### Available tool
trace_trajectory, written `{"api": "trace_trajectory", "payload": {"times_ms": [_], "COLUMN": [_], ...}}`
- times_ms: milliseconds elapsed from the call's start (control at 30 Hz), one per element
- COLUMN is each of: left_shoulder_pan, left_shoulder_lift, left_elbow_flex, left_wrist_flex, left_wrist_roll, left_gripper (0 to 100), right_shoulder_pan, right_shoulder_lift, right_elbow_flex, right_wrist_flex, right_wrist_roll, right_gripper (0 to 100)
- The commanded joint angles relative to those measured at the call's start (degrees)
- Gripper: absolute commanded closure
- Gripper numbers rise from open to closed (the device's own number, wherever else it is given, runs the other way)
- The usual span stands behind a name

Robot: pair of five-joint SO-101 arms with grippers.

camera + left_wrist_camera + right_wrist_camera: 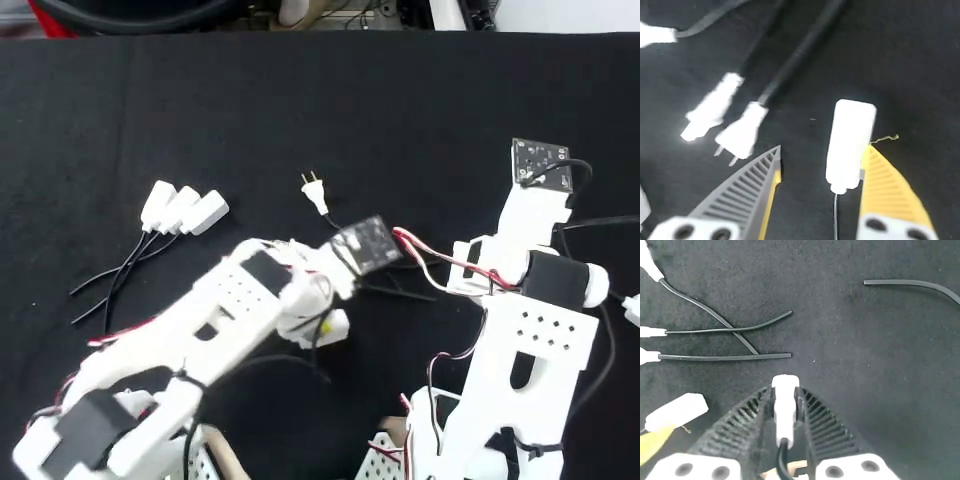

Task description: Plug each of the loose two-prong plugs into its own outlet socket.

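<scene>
My left gripper (821,150) is spread wide over the black table (920,60). A white socket (850,142) lies between its fingers. It rests against the inside of the yellow finger (885,175), well apart from the grey finger (747,192). Just beyond the grey fingertip, two loose white plugs lie side by side on black cords. The nearer plug (742,132) has its two prongs pointing back toward the gripper, and the farther plug (710,110) lies beside it.

My right gripper (785,392) is closed tight on a held plug (785,410), which lies lengthwise between the fingers.

From above, three more sockets (185,210) sit in a row on my left side. Another plug (315,190) lies near the table's middle.
</scene>
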Motion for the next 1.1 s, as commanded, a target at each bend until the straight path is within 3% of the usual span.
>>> {"api": "trace_trajectory", "payload": {"times_ms": [0,133,300,433,600,800,933,1067], "left_shoulder_pan": [-3.47,-4.88,-6.81,-7.34,-8.57,-21.41,-29.32,-36.00], "left_shoulder_lift": [-5.19,-4.75,-5.19,-10.81,-31.12,-60.66,-77.36,-87.65], "left_elbow_flex": [4.09,7.78,7.60,5.14,8.13,17.54,30.90,41.89], "left_wrist_flex": [-6.59,-13.19,-12.92,-3.96,6.33,14.77,18.29,18.29], "left_wrist_roll": [-0.44,-0.53,-0.44,-0.26,-0.35,-0.18,-1.14,-5.27], "left_gripper": [75,75,75,75,84,79,77,77], "right_shoulder_pan": [0.35,0.35,0.35,0.35,-2.73,-12.75,-25.32,-36.04], "right_shoulder_lift": [-0.22,-0.22,-0.31,-0.31,-0.31,-0.13,0.04,0.13], "right_elbow_flex": [-2.59,-2.59,-2.59,-2.59,-1.54,4.70,10.42,15.60], "right_wrist_flex": [-0.97,-0.88,-0.88,-0.88,-0.53,-0.44,-0.35,-8.26], "right_wrist_roll": [0.44,0.44,0.44,0.18,-0.09,-1.05,-12.04,-20.48], "right_gripper": [98.7,98.7,98.7,98.7,98.7,98.7,98.7,98.7]}}
